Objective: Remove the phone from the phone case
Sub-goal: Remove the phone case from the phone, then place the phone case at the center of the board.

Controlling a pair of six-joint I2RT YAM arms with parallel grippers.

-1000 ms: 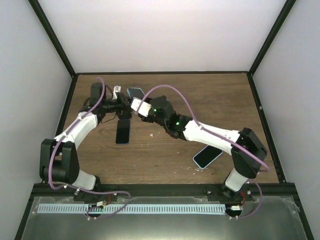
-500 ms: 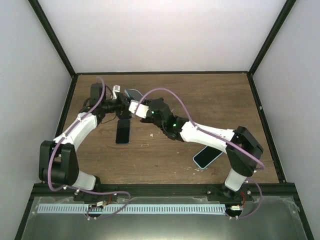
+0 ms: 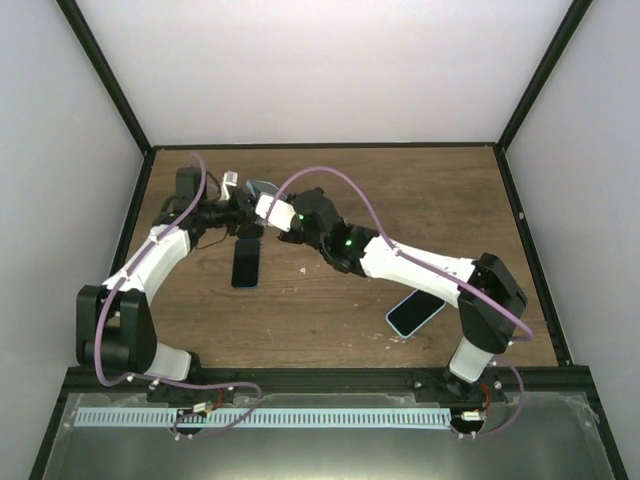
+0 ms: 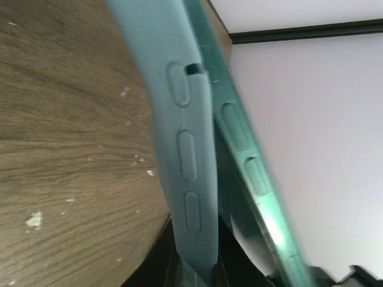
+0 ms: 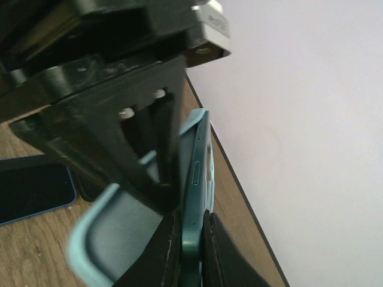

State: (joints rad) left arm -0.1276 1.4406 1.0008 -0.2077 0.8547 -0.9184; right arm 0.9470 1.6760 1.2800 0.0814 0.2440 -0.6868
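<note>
My left gripper is shut on the light teal phone case, held on edge above the back left of the table. My right gripper meets it there and is shut on the dark green phone, pinched by its edge. In the left wrist view the phone leans away from the case, with a gap between them that widens downward. In the right wrist view the case curls off to the left of the phone, and the left gripper's black fingers hold it.
A black phone lies flat on the wooden table just in front of the grippers. A light blue phone lies at the front right. The back wall edge is close behind the grippers.
Both grippers have stayed almost in place with the case and phone. The right forearm has barely moved.
</note>
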